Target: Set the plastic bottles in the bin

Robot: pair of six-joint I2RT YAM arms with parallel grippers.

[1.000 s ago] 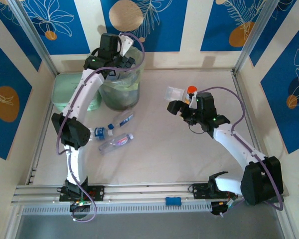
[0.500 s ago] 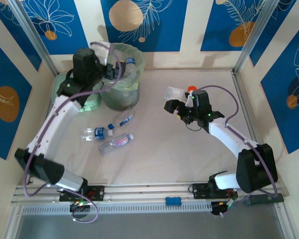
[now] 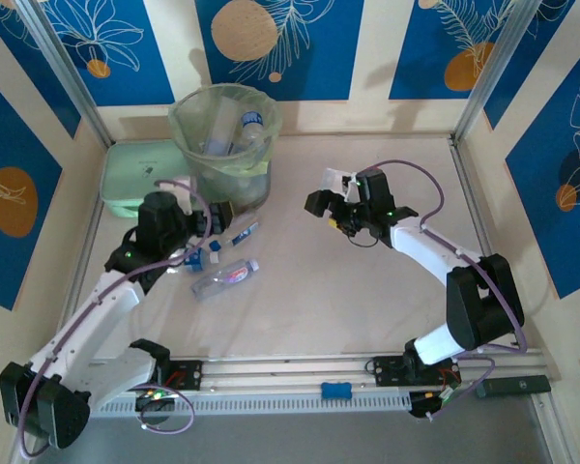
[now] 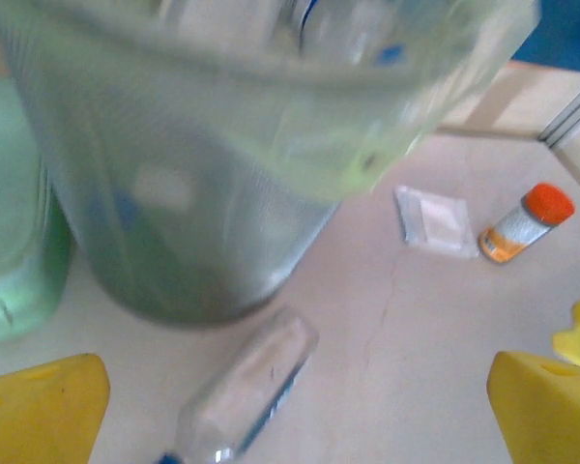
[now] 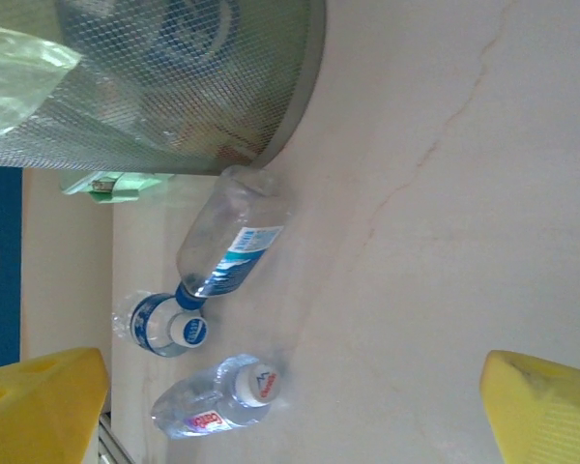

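The left end effector (image 4: 295, 401), spread wide and empty, hangs well above the nearest bottle (image 4: 246, 387), which lies on the desk (image 3: 348, 290) beside the bin (image 3: 234, 184) (cap nearest the arm, long axis slanting between its fingers). The right end effector (image 3: 327, 205), likewise open and empty, is well apart.

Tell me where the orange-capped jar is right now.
The orange-capped jar sits on the table at the right of the left wrist view, beside the clear flat container, apart from the bin.

The bin (image 4: 174, 193) near the worktop's far edge is showing blurred and running off the left wrist view's top, while a clear bottle (image 4: 246, 387) is being cropped at its bottom.
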